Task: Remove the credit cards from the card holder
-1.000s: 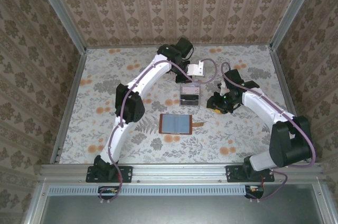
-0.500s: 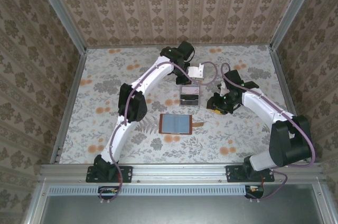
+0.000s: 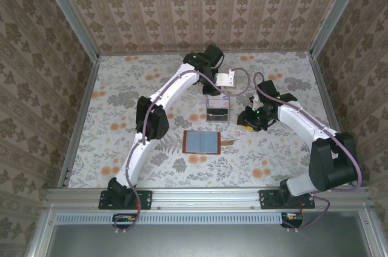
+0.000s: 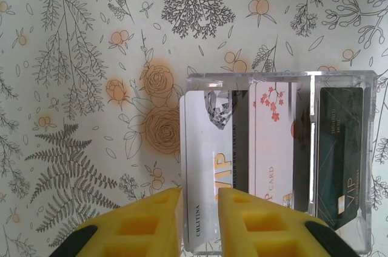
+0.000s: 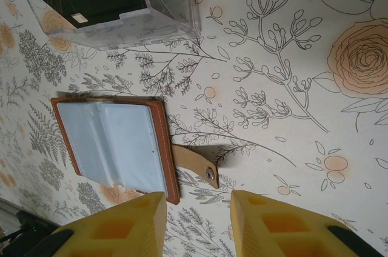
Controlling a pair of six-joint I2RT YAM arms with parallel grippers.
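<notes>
Yellow L fingers ajar at tray edge; R fingers apart; both prob. empty

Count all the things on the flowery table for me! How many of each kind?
Cards: 3 (white card, pink-flowered card, dark green card)
Clear tray: 1
Brown card holder: 1, lying open
Total: 5
</notes>
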